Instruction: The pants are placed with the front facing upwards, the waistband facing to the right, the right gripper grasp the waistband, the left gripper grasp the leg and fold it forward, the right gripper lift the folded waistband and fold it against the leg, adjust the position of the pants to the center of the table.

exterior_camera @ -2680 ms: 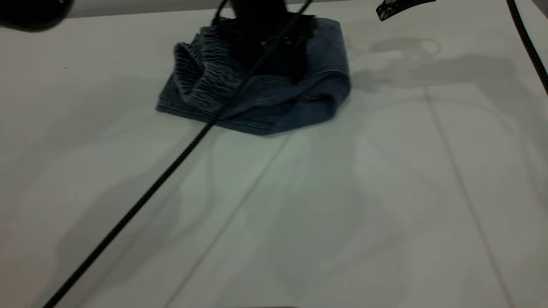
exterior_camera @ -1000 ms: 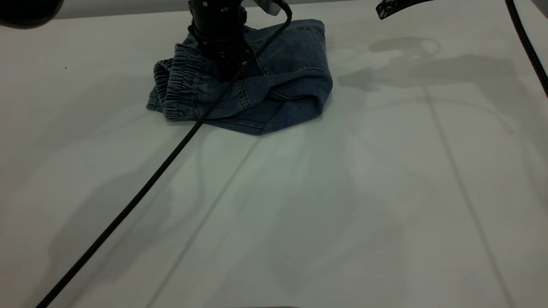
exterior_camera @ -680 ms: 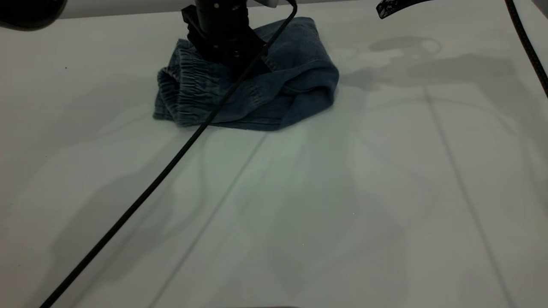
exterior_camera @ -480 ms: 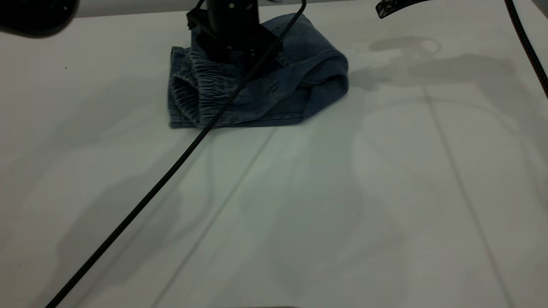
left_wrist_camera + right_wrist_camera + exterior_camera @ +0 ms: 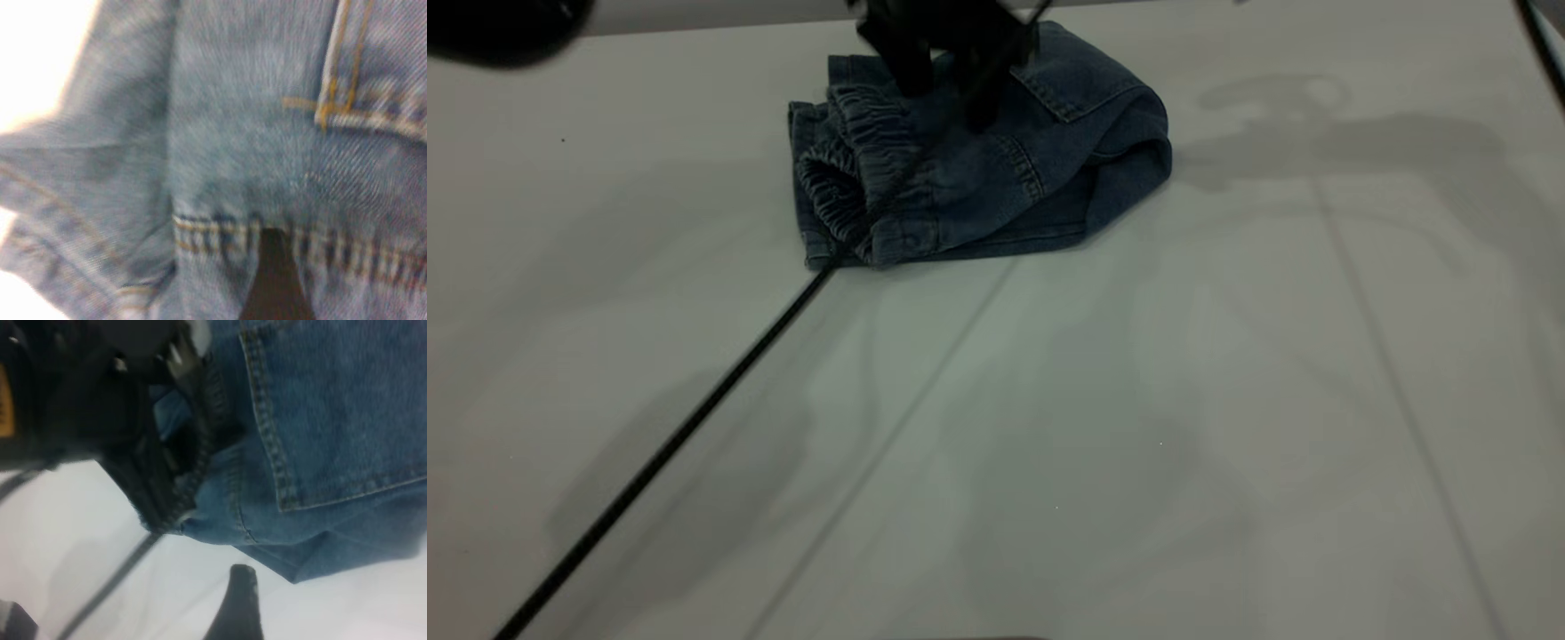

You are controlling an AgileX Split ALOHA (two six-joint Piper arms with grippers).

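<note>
Folded blue denim pants (image 5: 996,169) seen at far middle of white matte table (image 5: 1138,427), gathered waistband (image 5: 845,169) leftward. Black left gripper (image 5: 947,98) spread above denim. Right pincer state: open. No readable writing.

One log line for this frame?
pants folded, near far edge of table | left gripper open, over pants by waistband | right gripper off pants, over table

Exterior view dim; broad soft shadows lie across the large white matte tabletop (image 5: 1138,400). Left wrist view blurred throughout, overexposed at one corner. Right wrist view brighter, mildly soft.
</note>
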